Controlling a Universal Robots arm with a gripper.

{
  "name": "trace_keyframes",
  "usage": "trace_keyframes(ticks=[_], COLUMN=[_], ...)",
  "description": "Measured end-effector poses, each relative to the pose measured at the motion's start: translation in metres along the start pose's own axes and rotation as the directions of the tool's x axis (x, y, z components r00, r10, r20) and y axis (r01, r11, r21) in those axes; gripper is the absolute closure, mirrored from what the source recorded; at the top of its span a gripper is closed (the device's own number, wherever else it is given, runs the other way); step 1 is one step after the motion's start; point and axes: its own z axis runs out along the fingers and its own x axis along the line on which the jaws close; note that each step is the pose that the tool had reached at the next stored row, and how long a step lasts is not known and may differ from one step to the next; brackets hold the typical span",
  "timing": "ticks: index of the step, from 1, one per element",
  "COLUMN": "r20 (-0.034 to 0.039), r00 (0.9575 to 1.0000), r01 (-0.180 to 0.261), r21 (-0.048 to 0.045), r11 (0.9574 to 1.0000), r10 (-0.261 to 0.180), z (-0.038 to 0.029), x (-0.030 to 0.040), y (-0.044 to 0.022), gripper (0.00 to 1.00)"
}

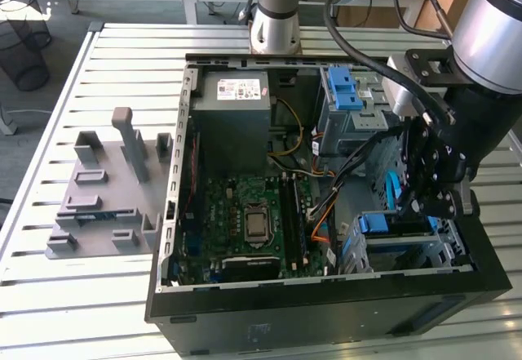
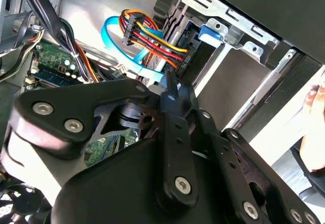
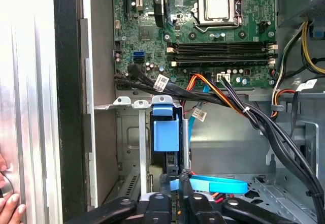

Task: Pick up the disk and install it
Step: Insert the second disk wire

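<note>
- The table carries the open computer case, lying on its side so its inside faces up for the arm.
- The disk stands on edge in the case's drive bay, blue rails uppermost, apparently seated.
- The hand, just above the disk, has its fingers pressed together, pinching nothing.

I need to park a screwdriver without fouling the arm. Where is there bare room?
Free: the slatted table between the grey fixture and its near edge, and beyond the fixture. Crowded: inside the computer case, where cables cross, and the drive bay under the hand.
</note>
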Motion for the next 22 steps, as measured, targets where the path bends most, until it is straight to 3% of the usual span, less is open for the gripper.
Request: trace_keyframes(ticks=[1, 3, 15, 22], r20=[-0.0001, 0.0000, -0.0007, 0.0001], r00=[1.0000, 1.0000, 1.0000, 1.0000], r01=[0.000, 0.000, 0.000, 0.000], r21=[0.0000, 0.0000, -0.0001, -0.0001], r11=[1.0000, 1.0000, 1.0000, 1.0000], r10=[0.000, 0.000, 0.000, 0.000], z=[-0.0001, 0.0000, 0.0086, -0.0038], x=[0.0000, 0.0000, -0.0005, -0.0001], y=[0.0000, 0.0000, -0.0042, -0.0045], gripper=[0.78, 0.89, 0.89, 0.89])
